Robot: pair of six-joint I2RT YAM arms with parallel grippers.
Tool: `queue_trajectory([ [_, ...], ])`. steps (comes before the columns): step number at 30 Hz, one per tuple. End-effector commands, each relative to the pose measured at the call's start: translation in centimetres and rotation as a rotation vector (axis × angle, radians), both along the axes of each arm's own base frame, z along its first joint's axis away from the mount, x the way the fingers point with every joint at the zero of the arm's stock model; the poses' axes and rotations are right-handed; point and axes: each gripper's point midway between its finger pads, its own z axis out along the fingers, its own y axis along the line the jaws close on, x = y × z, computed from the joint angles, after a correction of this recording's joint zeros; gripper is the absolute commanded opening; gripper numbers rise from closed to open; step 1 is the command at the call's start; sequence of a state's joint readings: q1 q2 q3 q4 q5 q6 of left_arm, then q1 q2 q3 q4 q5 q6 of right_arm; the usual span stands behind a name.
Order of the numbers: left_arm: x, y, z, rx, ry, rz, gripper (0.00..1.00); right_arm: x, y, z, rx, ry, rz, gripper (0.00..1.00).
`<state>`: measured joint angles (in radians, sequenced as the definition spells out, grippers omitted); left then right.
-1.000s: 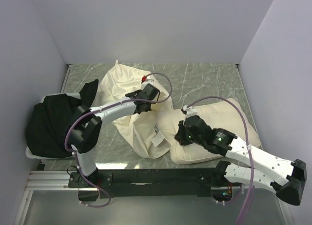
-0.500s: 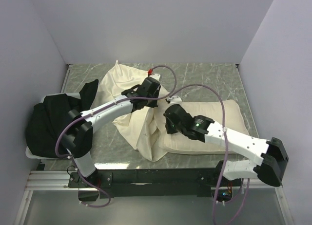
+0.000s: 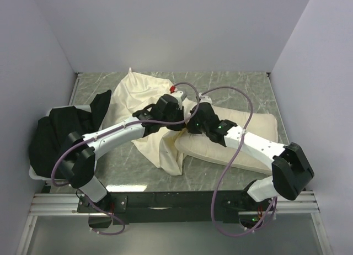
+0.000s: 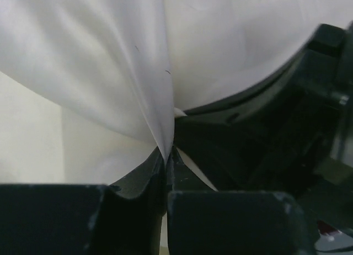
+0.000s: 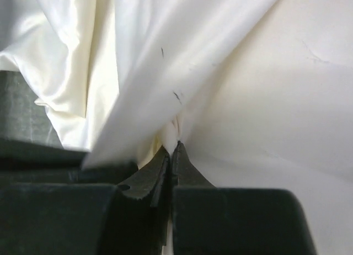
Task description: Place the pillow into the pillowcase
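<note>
The pillowcase (image 3: 140, 97) lies wrinkled at centre left, its near end hanging towards the table front. The pillow (image 3: 248, 136) lies at the right, its left corner against the pillowcase. My left gripper (image 3: 179, 112) is shut on a fold of the pillowcase; the left wrist view shows thin white fabric (image 4: 110, 56) pinched between the jaws of the left gripper (image 4: 167, 151). My right gripper (image 3: 191, 125) is right beside it, shut on the pillow's left edge. In the right wrist view the right gripper (image 5: 175, 143) pinches the pillow (image 5: 276, 100), with the pillowcase (image 5: 149, 51) draped over it at the left.
A black cloth heap (image 3: 55, 136) fills a white tray at the left wall. The marble table (image 3: 231, 86) is walled at the back and both sides. The right arm's cable (image 3: 242, 103) loops above the pillow. The right gripper's black body (image 4: 270, 128) fills the right of the left wrist view.
My right gripper has dragged the pillow left and towards the back, up to the pillowcase. My left gripper has shifted a little right with the pillowcase fold, and the two grippers now meet.
</note>
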<state>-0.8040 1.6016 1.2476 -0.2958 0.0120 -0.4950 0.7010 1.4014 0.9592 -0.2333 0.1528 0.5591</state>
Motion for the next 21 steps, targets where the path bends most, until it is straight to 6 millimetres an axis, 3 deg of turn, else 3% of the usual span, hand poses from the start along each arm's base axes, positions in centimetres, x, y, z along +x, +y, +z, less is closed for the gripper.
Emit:
queue_trajectory([
  [1,-2.2,-2.4,2.2,-0.157,0.031,-0.07,0.14,2.1,2.8,0.6,0.196,-0.057,-0.046,0.0],
  [3,-2.6,-2.3,2.8,-0.164,0.018,-0.049,0.27,1.7,2.7,-1.0,0.216,-0.032,-0.067,0.0],
  [4,-2.7,-1.9,2.8,-0.157,0.026,-0.021,0.41,1.8,2.9,-1.0,0.234,-0.039,-0.064,0.0],
  [6,-2.2,-0.1,3.7,-0.124,-0.012,0.091,0.64,1.6,3.1,-1.3,0.244,-0.034,-0.055,0.0],
  [7,-2.7,1.3,3.8,-0.096,0.005,0.152,0.69,1.3,3.4,-1.3,0.254,-0.025,-0.035,0.03],
  [8,-1.9,3.1,4.0,-0.055,-0.036,0.257,0.7,1.1,3.5,-1.4,0.259,-0.021,-0.024,0.07],
  [10,-2.9,5.5,4.4,-0.048,-0.037,0.373,0.74,0.6,3.7,-0.6,0.28,-0.02,0.004,0.2],
  [12,-4.3,8.0,2.7,0.001,-0.028,0.473,0.75,-0.1,3.6,0.1,0.29,-0.019,0.018,0.36],
  [14,-5.8,9.4,2.4,-0.003,-0.021,0.503,0.73,-0.5,3.5,1.0,0.297,-0.024,0.031,0.44],
  [15,-7.1,9.9,0.6,0.018,0.001,0.515,0.71,-1.0,3.2,1.5,0.294,-0.024,0.033,0.53],
  [17,-8.6,10.1,-0.9,0.027,0.025,0.507,0.7,-1.4,2.7,2.1,0.288,-0.031,0.028,0.56],
  [18,-9.1,10.7,-2.6,0.053,0.041,0.529,0.7,-1.8,2.2,2.7,0.283,-0.04,0.025,0.56],
  [21,-9.5,10.5,-5.1,0.087,0.06,0.518,0.7,-2.5,1.2,2.8,0.223,-0.051,0.007,0.56],
])
